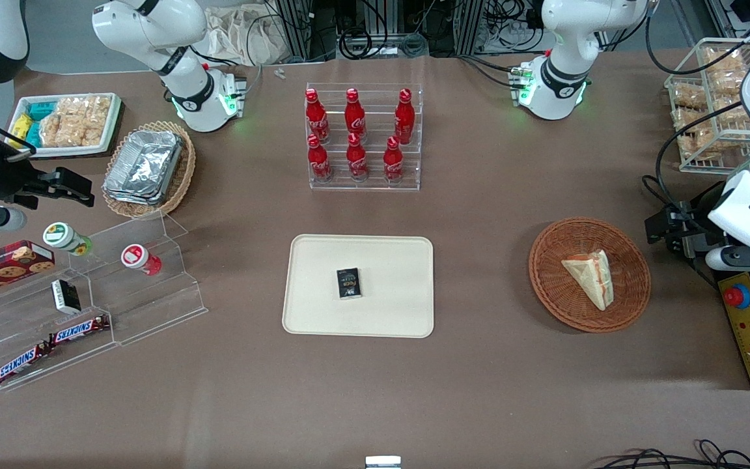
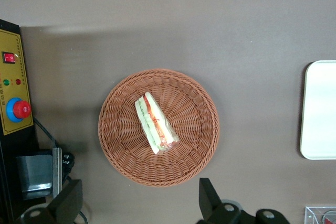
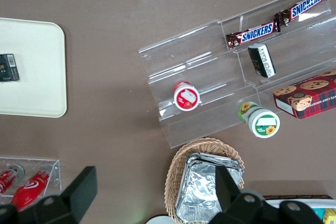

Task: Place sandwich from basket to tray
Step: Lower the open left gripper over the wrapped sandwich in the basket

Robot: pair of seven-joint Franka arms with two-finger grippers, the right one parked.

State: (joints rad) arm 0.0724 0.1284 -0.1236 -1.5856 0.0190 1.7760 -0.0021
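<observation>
The triangular white-bread sandwich (image 1: 590, 277) with red and green filling is seen lying on its side in the round reddish-brown wicker basket (image 2: 121, 145), well apart from the cream rectangular tray (image 1: 323, 312), on which a small black packet (image 1: 349, 283) is already laid. The left arm's gripper (image 2: 136, 205) is held above the table just beside the basket, fingers spread wide, nothing grasped. The wedge is judged light, soft and easily crushed; a gentle hold across its two bread faces is advised.

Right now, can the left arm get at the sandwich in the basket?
Probably yes. The sandwich lies alone and uncovered in the basket, and the gripper, jaws open, hangs above the table beside the basket rim.
</observation>
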